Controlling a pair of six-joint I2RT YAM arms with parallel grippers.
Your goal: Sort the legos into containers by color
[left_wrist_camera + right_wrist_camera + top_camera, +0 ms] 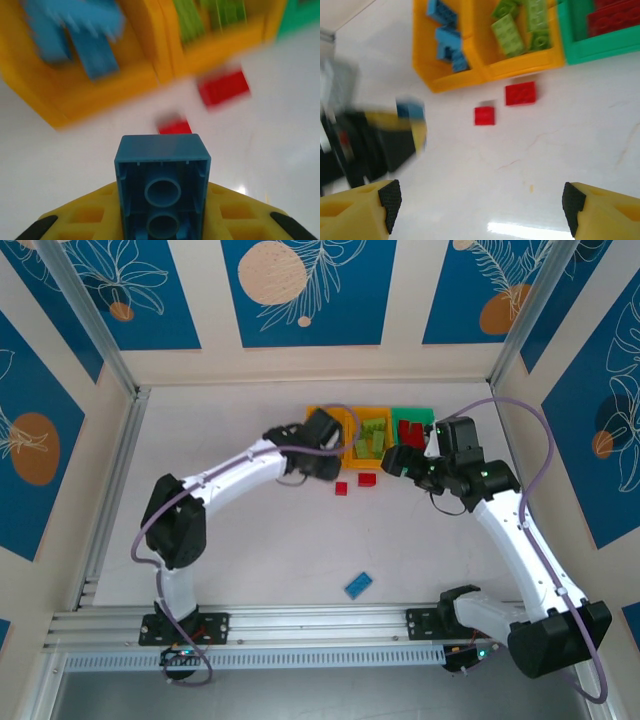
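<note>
Most legos sit sorted in your bins [455, 80] at the top of the frame; the left gripper [162, 217] clamps a blue lego [162, 150], the right gripper [480, 200] gapes empty, and two red legos [520, 93] [484, 115] plus a loose blue lego [359, 584] wait on the tabletop [545, 165].

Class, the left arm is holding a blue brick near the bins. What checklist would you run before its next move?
1. left gripper shut on blue brick: ok.
2. left yellow bin holds only blue: ok.
3. Brick over that bin: not ok, the bin lies ahead.
4. right gripper open and empty: ok.
5. Reds all binned: not ok, two red bricks lie on the table.
</note>
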